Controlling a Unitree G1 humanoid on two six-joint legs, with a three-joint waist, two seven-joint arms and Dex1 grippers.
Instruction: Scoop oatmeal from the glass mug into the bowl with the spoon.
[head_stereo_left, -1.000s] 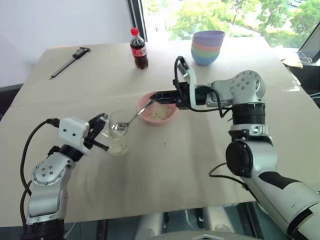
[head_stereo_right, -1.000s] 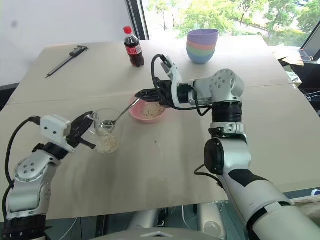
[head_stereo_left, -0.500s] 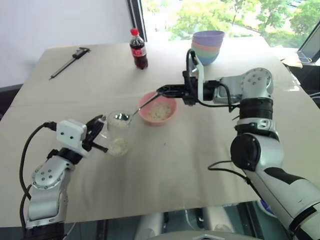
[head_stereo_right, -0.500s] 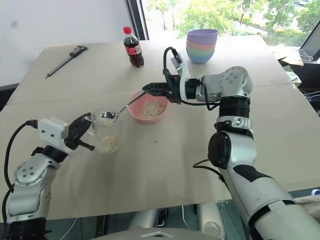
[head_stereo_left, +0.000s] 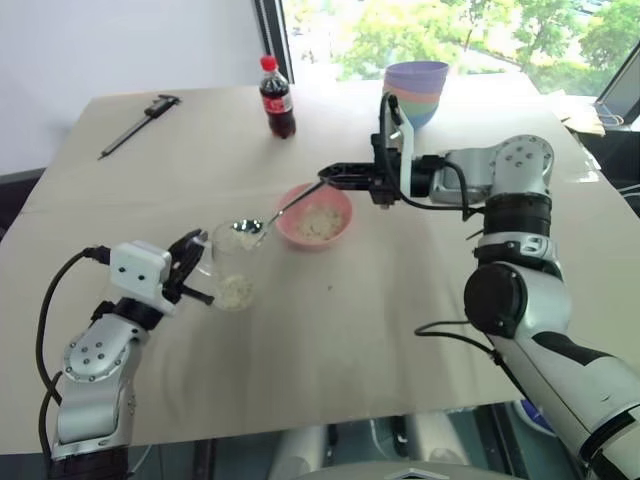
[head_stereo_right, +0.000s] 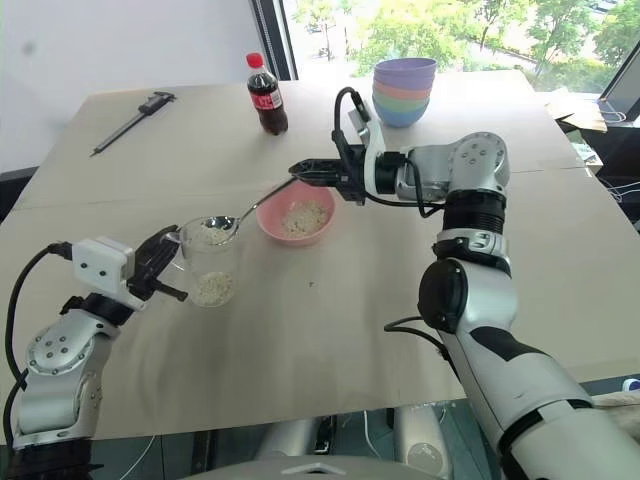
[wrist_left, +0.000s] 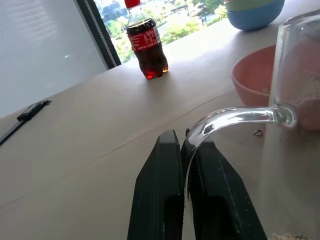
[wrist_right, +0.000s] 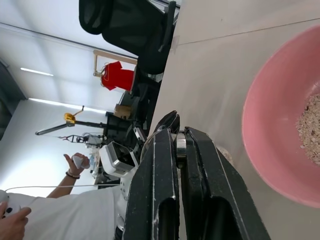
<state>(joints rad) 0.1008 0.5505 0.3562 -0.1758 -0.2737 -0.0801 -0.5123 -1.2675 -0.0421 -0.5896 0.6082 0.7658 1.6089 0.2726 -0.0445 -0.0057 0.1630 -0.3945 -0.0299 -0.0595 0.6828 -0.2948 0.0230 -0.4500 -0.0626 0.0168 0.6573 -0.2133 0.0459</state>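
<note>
The clear glass mug (head_stereo_left: 233, 265) stands on the table with oatmeal (head_stereo_left: 236, 291) in its bottom. My left gripper (head_stereo_left: 196, 268) is shut on the mug's handle (wrist_left: 225, 119). The pink bowl (head_stereo_left: 317, 216) sits just to the right of the mug and holds a layer of oat flakes (wrist_right: 312, 131). My right gripper (head_stereo_left: 330, 177) is shut on the handle of the silver spoon (head_stereo_left: 268, 219). The spoon slants down to the left, and its oval end carries flakes just above the mug's rim.
A cola bottle (head_stereo_left: 277, 98) with a red cap stands at the back, with a stack of pastel bowls (head_stereo_left: 414, 93) to its right. A dark caliper-like tool (head_stereo_left: 140, 122) lies at the back left. A person (wrist_right: 45, 210) shows beyond the table in the right wrist view.
The spoon has come up out of the mug with flakes on it, and my right gripper has lifted and drawn back to the right. The left gripper has kept still on the handle.
</note>
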